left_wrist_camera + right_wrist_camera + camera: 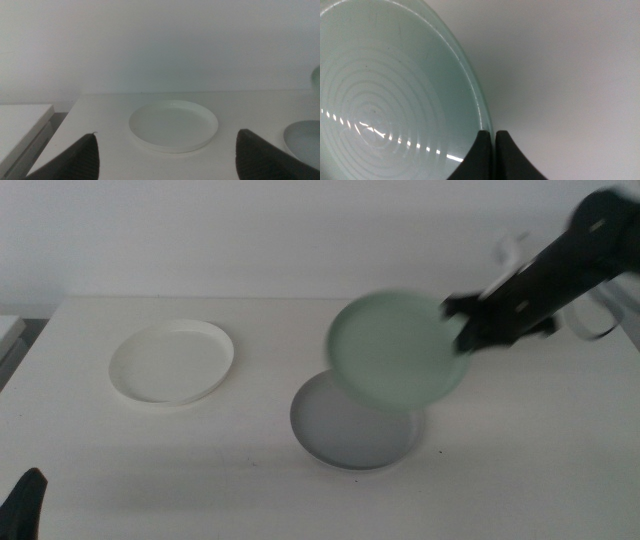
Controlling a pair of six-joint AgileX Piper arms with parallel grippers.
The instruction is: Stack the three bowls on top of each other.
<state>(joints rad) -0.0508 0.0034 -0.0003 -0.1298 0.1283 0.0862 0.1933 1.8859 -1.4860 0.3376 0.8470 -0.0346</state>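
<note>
My right gripper (463,332) is shut on the rim of the pale mint green bowl (398,350), which hangs tilted in the air above the grey bowl (350,430) and overlaps its far edge. The right wrist view shows the green bowl (390,100) filling most of the picture, its rim pinched between my jaws (493,137). The white bowl (171,361) lies flat on the table at the left, apart from the other two. My left gripper (167,167) waits open near the table's front left corner, facing the white bowl (173,124).
The table (520,470) is white with a pale wall behind it. A lower white surface (20,120) sits beyond the table's left edge. A white cable loop (595,320) hangs by the right arm.
</note>
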